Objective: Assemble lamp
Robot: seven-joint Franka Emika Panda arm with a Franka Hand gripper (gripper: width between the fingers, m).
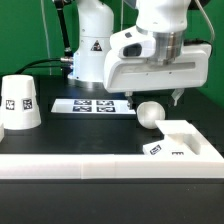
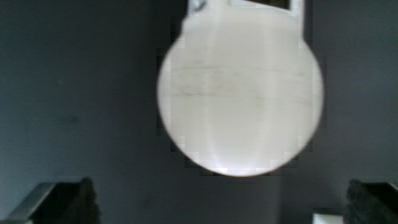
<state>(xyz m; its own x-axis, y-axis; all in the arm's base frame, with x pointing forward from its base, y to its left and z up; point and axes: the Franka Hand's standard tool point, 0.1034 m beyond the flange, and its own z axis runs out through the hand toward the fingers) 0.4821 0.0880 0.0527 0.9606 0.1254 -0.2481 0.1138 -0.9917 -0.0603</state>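
Lying on the dark counter (image 1: 60, 135), the smooth white ball-shaped bulb (image 1: 150, 113) is found just beside the low wedge base (image 1: 185, 140). The cone shade (image 1: 20, 105) is seen well apart. The end effector (image 1: 156, 98) is spread wide above the bulb. Only in the wrist view is it shown egg-shaped, with dark fingertips (image 2: 63, 200) far apart.

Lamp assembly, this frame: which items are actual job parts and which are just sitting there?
Job:
- bulb
- shade
- base
- end effector, open, close above the bulb

Just lying about:
- marker board
- long white rail along the table's front edge
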